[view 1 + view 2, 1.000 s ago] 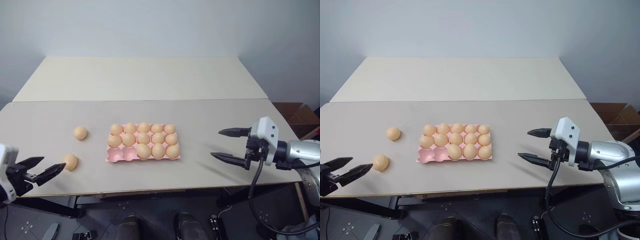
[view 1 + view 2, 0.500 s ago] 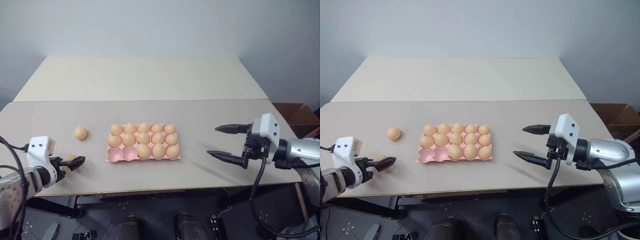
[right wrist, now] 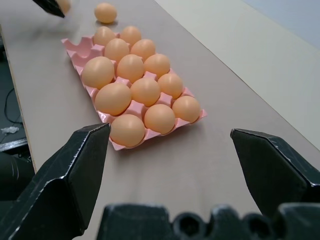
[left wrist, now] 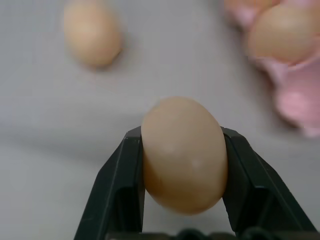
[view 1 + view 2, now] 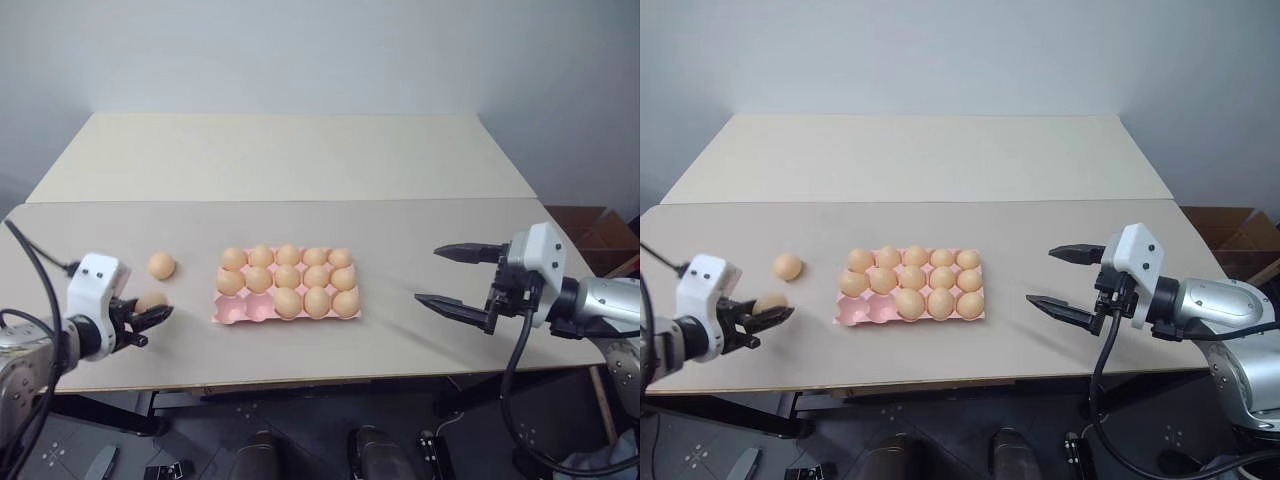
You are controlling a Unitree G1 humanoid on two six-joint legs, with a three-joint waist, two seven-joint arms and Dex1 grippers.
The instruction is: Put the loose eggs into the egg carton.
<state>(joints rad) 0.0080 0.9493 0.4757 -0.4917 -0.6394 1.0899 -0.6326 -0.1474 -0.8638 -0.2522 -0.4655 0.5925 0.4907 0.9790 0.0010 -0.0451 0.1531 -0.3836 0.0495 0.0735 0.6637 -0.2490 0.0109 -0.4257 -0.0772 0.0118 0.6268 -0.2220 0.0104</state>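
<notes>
Table (image 5: 420, 225) comes first for us: a long pale grey top with a cream one behind it. On the grey top, a little left of its middle, lies the egg carton (image 5: 233, 311), a flat pink tray. We count thirteen eggs seated in it; the two cups at its near left corner are bare. To the right of the tray, well apart from it, the right gripper (image 5: 458, 277) hangs over the table with its black fingers spread wide and nothing between them. At the table's near left edge the left gripper (image 5: 152, 316) has its fingers clamped on the held egg (image 4: 183, 154), one finger on either side. The other loose egg (image 5: 161, 265) lies on the table just beyond it, to the left of the carton.
</notes>
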